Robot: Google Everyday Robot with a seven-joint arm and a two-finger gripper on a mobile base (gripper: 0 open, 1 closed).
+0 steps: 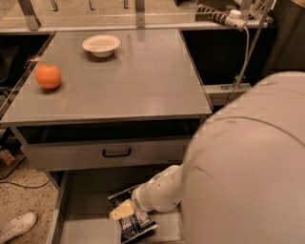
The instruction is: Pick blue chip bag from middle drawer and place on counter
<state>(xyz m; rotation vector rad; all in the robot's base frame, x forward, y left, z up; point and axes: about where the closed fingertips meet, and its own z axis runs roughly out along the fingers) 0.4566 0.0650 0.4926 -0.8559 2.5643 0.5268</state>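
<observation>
The blue chip bag (135,225) lies on the floor of the open middle drawer (86,209), at the bottom of the view. It is dark blue with white print. My gripper (123,210) reaches down into the drawer and sits on top of the bag, covering its middle. A corner of the bag shows above the gripper. My pale arm (248,167) fills the right side of the view and hides the drawer's right part. The grey counter (128,81) lies above the drawers.
An orange (48,76) sits at the counter's left and a white bowl (101,45) at its back. A shut drawer front with a black handle (116,152) is just under the counter. A white shoe (16,227) is on the floor at left. A cable and plug (235,14) hang at the back right.
</observation>
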